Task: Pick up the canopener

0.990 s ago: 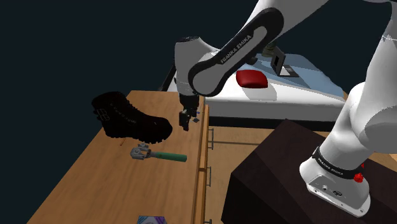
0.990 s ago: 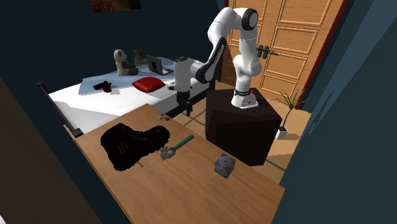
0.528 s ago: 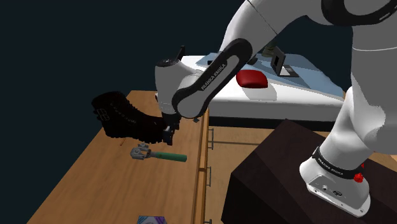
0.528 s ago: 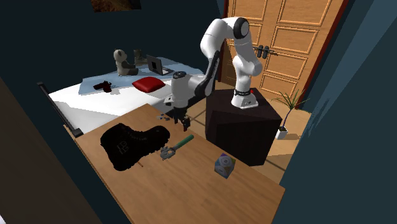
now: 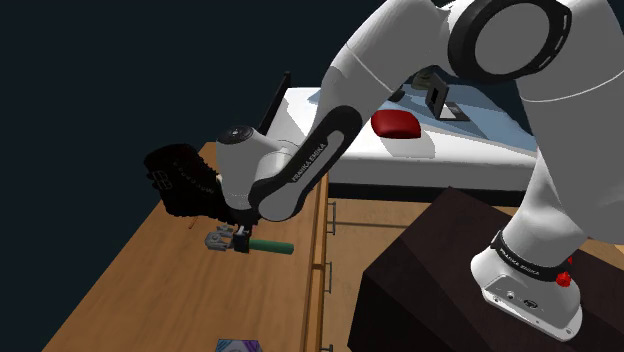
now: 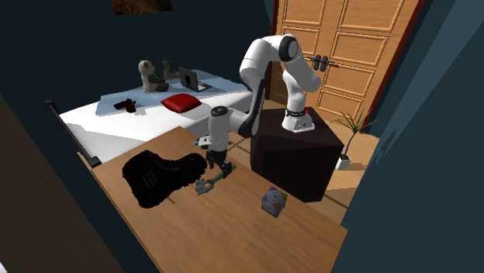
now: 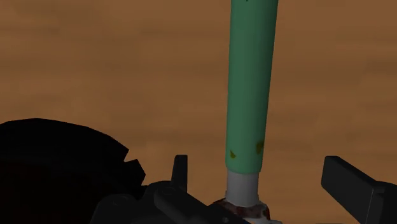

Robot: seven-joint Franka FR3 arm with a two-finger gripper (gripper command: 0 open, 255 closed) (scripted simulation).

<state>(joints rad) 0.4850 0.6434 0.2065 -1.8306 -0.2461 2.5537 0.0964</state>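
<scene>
The can opener (image 5: 252,244) lies on the wooden table (image 5: 140,290), its green handle (image 7: 251,83) joined to a grey metal head (image 5: 217,239). In the second exterior view the can opener (image 6: 210,182) lies just in front of a black boot (image 6: 159,175). My gripper (image 5: 241,243) is low over the tool, where handle meets head. In the wrist view the gripper (image 7: 264,181) is open, and the handle runs between the two fingers (image 7: 350,184) without touching either. The boot (image 7: 57,165) is close beside one finger.
The black boot (image 5: 188,183) stands right behind the can opener. A small patterned cube (image 6: 273,202) sits nearer the table's front. A bed (image 5: 460,135) with a red cushion (image 5: 396,124) lies beyond the table. The dark stand (image 5: 440,270) is beside it.
The arm swung from the table's back edge toward the can opener and lowered. The gripper now straddles the handle; the can opener has not moved.
</scene>
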